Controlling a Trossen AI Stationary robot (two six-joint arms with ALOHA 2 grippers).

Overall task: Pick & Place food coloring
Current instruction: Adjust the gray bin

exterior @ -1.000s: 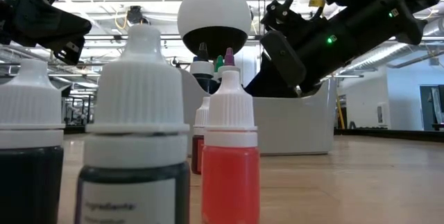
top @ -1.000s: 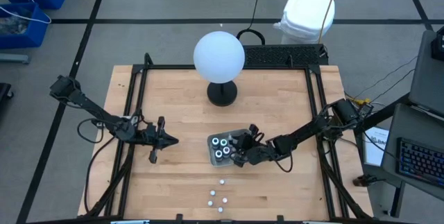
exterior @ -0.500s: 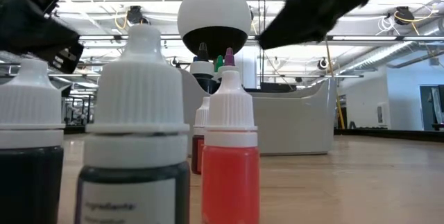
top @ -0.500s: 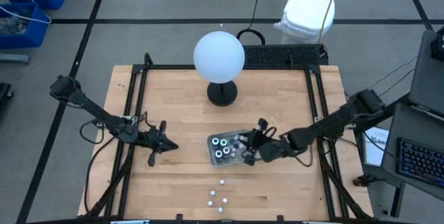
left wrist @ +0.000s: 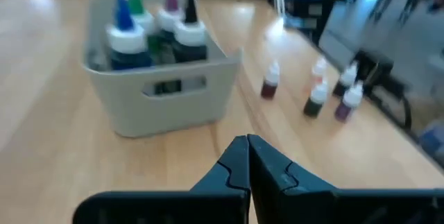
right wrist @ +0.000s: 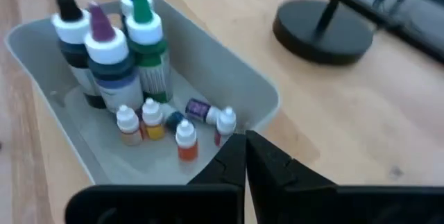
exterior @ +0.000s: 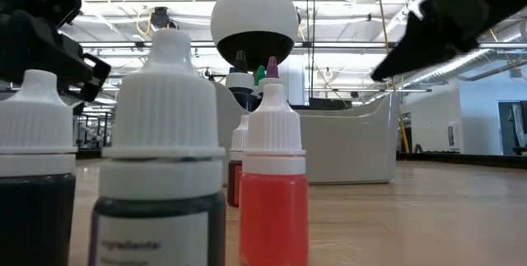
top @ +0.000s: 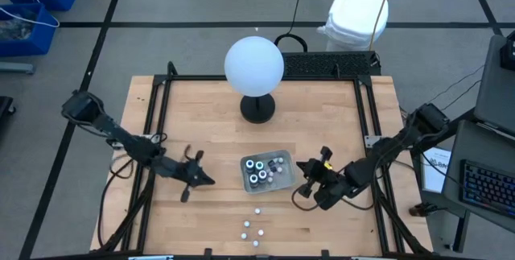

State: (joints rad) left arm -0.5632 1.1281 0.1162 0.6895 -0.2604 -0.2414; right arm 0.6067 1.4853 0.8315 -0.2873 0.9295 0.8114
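Note:
A shallow grey tray stands at the table's middle. It holds several dark food coloring bottles with ringed tops and several small white-capped ones, two lying on their sides. Several more small bottles stand on the wood nearer the front edge, and they loom close in the low view. My left gripper is shut and empty, left of the tray. My right gripper is shut and empty, just right of the tray.
A big white globe on a black base stands at the far middle of the table. A black frame rims the table. Bare wood lies to the left and right of the tray.
My right gripper has drawn back from over the tray toward the table's right edge and now sits beside the tray. My left gripper has gone toward the near edge and a little toward the tray. The bottles and tray have kept still.

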